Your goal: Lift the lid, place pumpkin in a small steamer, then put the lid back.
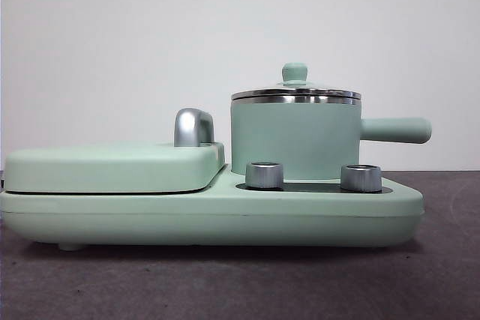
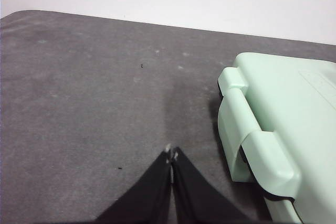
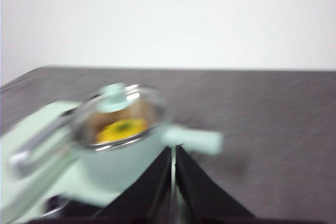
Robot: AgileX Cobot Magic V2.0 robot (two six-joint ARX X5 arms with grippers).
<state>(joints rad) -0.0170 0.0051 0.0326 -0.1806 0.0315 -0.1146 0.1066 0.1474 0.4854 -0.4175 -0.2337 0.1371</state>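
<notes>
Front view: the small steamer (image 1: 295, 139) stands upright on the right part of the mint-green cooker base (image 1: 210, 215), with its straight side handle running level and pointing to the right, away from the flat griddle cover (image 1: 112, 166) that lies shut on the base's left part. The lid (image 1: 295, 94) sits on the steamer's steel rim, knob up. Two steel dials (image 1: 264, 174) stand on the base just in front of the steamer, and a steel cover handle (image 1: 192, 127) rises just left of it. No arm shows in this view. Left wrist view: the left gripper (image 2: 171, 155) hangs over the bare dark tabletop (image 2: 84, 103) beside the hinged end of the cooker base (image 2: 273, 124), well apart from the steamer; its jaws meet at the tips and hold nothing. Right wrist view, which is blurred: the right gripper (image 3: 174, 150) is well back from the steamer (image 3: 118, 153) and its side handle, which sticks out sideways from the pot toward the open tabletop (image 3: 262, 108); its jaws are pressed together and hold nothing. The lid (image 3: 122, 114) rests on the steamer, and through its glass the pumpkin (image 3: 122, 128) shows yellow inside the steamer, a dark spot on its upper face; which way its stem points cannot be told.
</notes>
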